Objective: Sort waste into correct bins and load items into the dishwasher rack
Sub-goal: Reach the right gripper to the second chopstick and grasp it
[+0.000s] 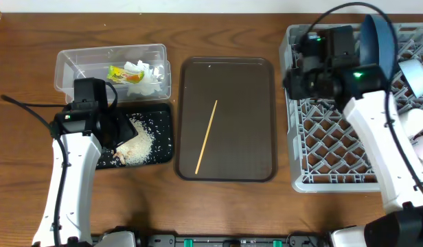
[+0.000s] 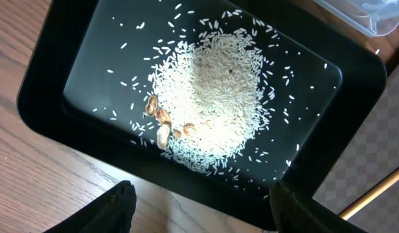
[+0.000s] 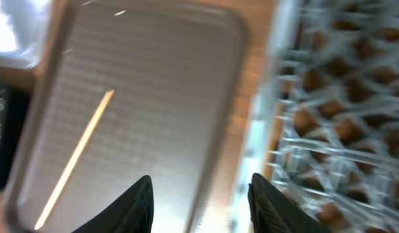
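Observation:
The black tray (image 1: 163, 116) holds a heap of rice scraps (image 1: 139, 140), which also shows in the left wrist view (image 2: 212, 97). My left gripper (image 1: 115, 132) hangs over the tray's left part, open and empty (image 2: 199, 207). The clear box (image 1: 67, 65) holds white tissue (image 1: 148, 74) and a yellow-green wrapper (image 1: 122, 73). One wooden chopstick (image 1: 206, 137) lies on the brown serving tray (image 1: 246, 103). The grey rack (image 1: 335, 171) holds the upright dark-blue plate (image 1: 376, 38) and a light-blue bowl (image 1: 414, 72). My right gripper (image 1: 297, 77) is open and empty (image 3: 199, 200) above the rack's left edge.
Pale cups (image 1: 416, 125) stand at the rack's right side, partly hidden by my right arm. The right wrist view is blurred and shows the serving tray (image 3: 160, 77), the chopstick (image 3: 76, 158) and the rack (image 3: 342, 97). Bare wood lies along the front edge.

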